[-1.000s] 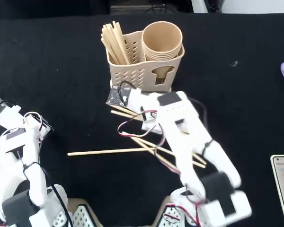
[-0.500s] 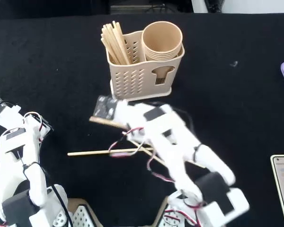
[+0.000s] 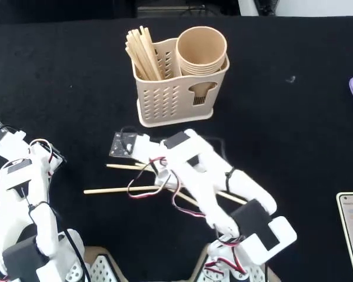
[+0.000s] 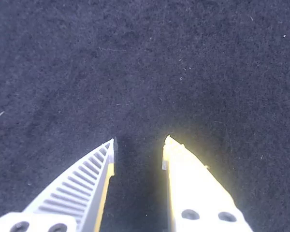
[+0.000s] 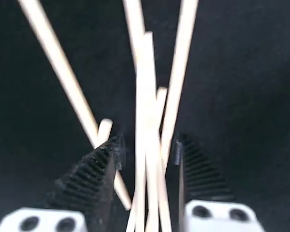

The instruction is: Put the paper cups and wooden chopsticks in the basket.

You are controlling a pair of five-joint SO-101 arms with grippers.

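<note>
Mostly done: paper cups (image 3: 201,50) and chopstick bundle (image 3: 142,53) sit in basket (image 3: 176,97); loose chopsticks (image 3: 120,189) lie on table (image 3: 294,147), right gripper (image 5: 147,142) spread astride them, left gripper (image 4: 137,142) spread, empty

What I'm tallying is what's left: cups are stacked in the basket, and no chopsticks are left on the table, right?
No. The cups are stacked in the basket, but several chopsticks lie on the table, as the high view shows.
</note>
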